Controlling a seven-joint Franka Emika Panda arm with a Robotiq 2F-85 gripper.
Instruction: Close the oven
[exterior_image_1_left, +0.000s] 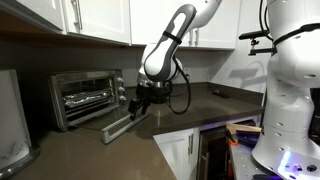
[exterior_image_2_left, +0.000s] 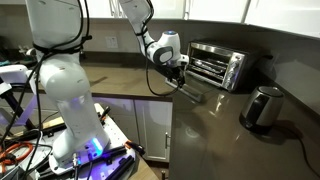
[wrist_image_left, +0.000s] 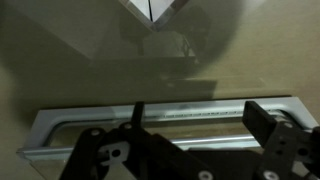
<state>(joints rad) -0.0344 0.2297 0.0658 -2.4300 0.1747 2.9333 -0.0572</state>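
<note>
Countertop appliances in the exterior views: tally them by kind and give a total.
Small boxy silver toaster oven, door hanging open: 1
Small dark steel kettle: 1
Total: 2

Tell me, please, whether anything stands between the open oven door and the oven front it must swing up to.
Nothing visible does. The door lies folded down before the oven, with only the gripper over its outer edge; the kettle stands off to one side, clear of the swing.
</note>
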